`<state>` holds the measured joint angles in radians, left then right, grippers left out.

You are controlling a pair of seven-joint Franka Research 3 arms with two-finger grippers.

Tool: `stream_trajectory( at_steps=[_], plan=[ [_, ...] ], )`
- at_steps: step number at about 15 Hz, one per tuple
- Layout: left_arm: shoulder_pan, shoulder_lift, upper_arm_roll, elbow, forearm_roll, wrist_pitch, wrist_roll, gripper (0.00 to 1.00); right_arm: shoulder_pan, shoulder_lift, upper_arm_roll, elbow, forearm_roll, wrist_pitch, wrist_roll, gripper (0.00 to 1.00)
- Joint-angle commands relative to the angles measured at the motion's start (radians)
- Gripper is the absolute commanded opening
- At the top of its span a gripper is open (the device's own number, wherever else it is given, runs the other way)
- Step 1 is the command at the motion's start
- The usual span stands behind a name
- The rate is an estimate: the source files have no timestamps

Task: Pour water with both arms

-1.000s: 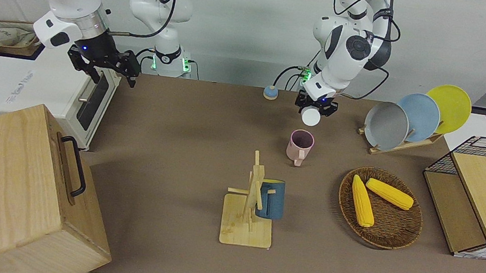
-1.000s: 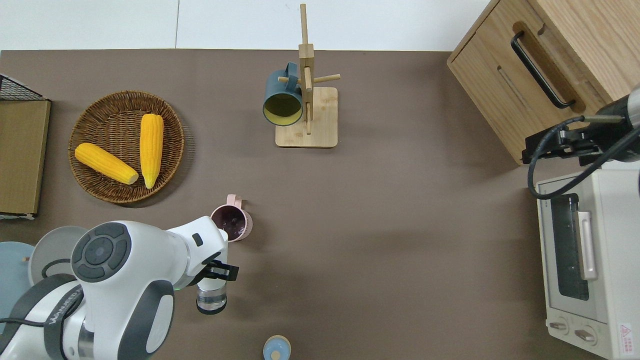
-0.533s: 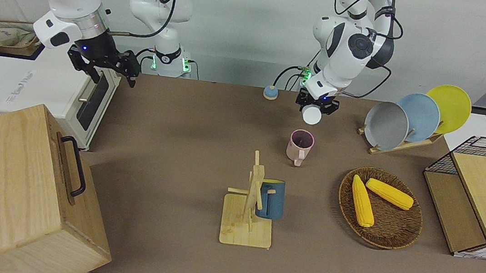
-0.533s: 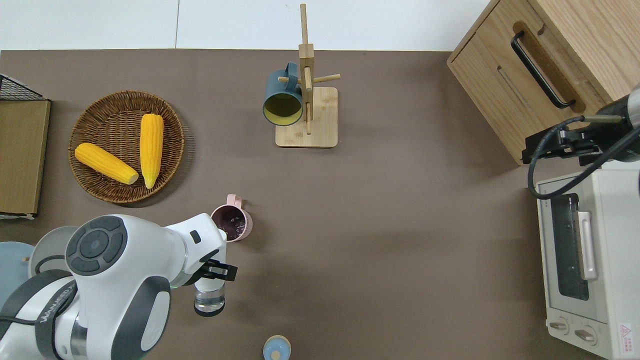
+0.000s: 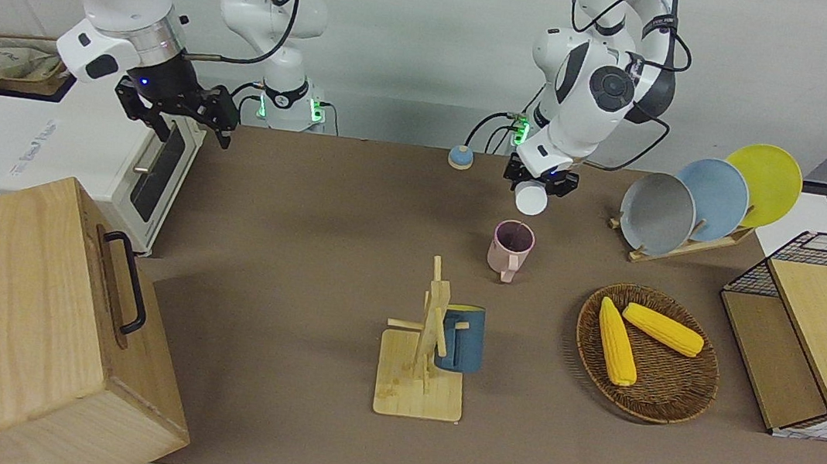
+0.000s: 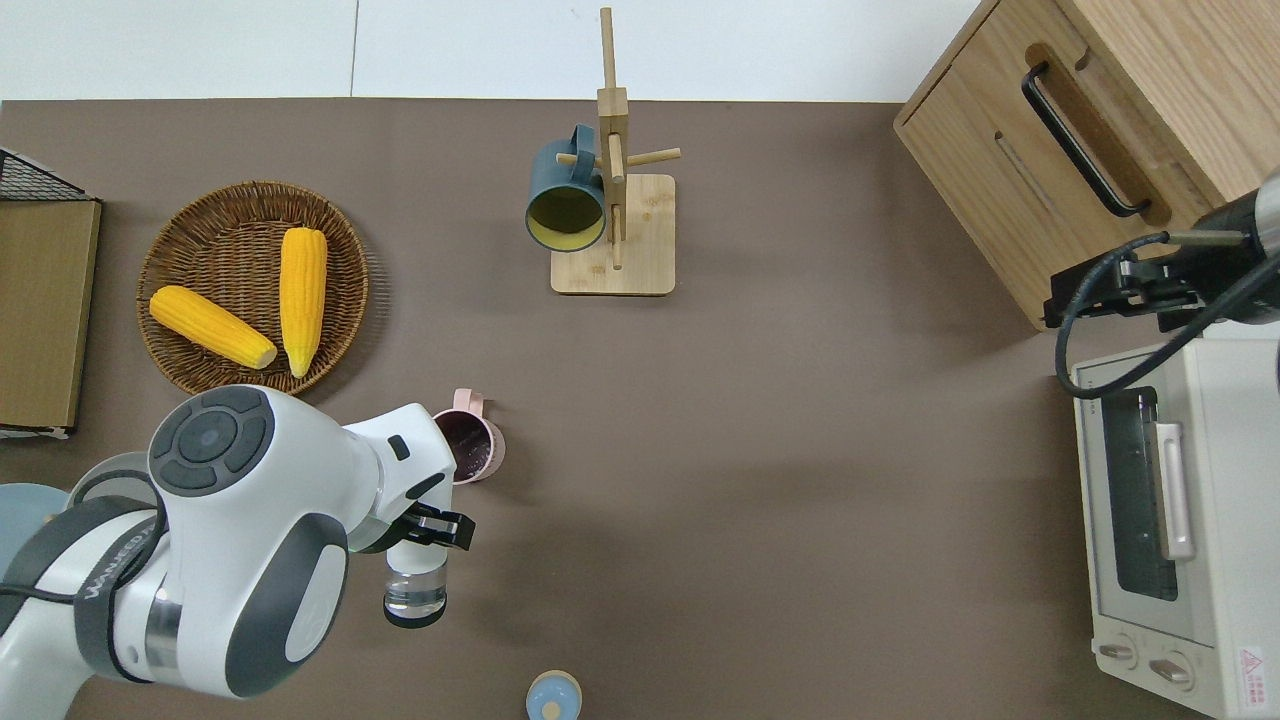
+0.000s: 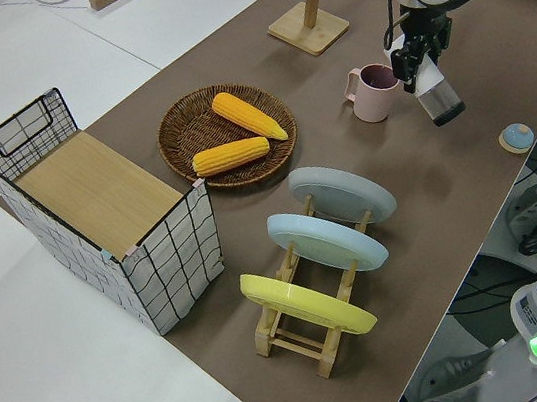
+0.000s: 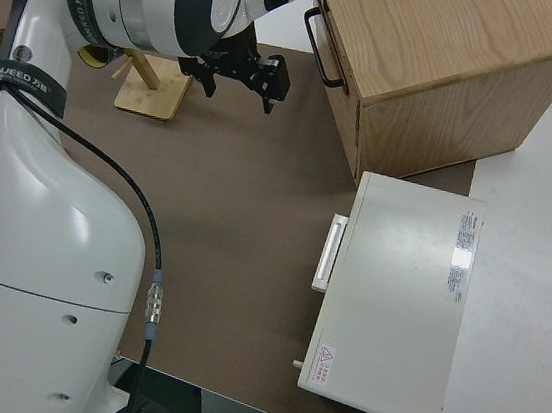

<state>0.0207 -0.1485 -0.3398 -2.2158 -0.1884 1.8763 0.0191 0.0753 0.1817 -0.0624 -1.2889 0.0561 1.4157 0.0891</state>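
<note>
My left gripper (image 5: pixel 540 178) is shut on a white and clear bottle (image 6: pixel 415 585) with a black end. It holds the bottle tilted in the air over bare brown mat, just beside a pink mug (image 6: pixel 470 450). The gripper also shows in the overhead view (image 6: pixel 428 532) and the left side view (image 7: pixel 417 62). The bottle (image 7: pixel 438 100) hangs below the fingers, clear of the mug. The mug (image 5: pixel 511 247) stands upright on the mat, its inside dark. My right arm is parked with its gripper (image 5: pixel 182 112) open and empty.
A small blue cap (image 6: pixel 553 695) lies near the robots' edge. A mug tree (image 5: pixel 426 342) holds a dark blue mug (image 5: pixel 460 338). A wicker basket (image 5: pixel 663 400) with two corn cobs, a plate rack (image 5: pixel 697 198), a wire crate (image 5: pixel 815 332), a toaster oven (image 6: pixel 1170 520) and a wooden box (image 5: pixel 21 327) ring the mat.
The left arm's upper joints have swung a little farther out over the table, and the bottle has shifted only slightly. The right arm has not moved.
</note>
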Motion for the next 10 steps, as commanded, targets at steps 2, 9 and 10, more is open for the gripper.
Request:
stream_trajectory(
  at_steps=[2, 9, 10],
  plan=[
    [0.008, 0.004, -0.002, 0.041, 0.024, -0.045, -0.021, 0.00, -0.006, -0.022, 0.003, -0.027, 0.010, 0.005, -0.017, 0.994],
    [0.007, 0.010, -0.002, 0.054, 0.050, -0.068, -0.039, 0.00, -0.006, -0.022, 0.003, -0.027, 0.010, 0.005, -0.018, 0.994],
    [0.008, 0.012, -0.002, 0.064, 0.050, -0.080, -0.038, 0.00, -0.006, -0.022, 0.003, -0.027, 0.010, 0.005, -0.018, 0.994]
  ],
)
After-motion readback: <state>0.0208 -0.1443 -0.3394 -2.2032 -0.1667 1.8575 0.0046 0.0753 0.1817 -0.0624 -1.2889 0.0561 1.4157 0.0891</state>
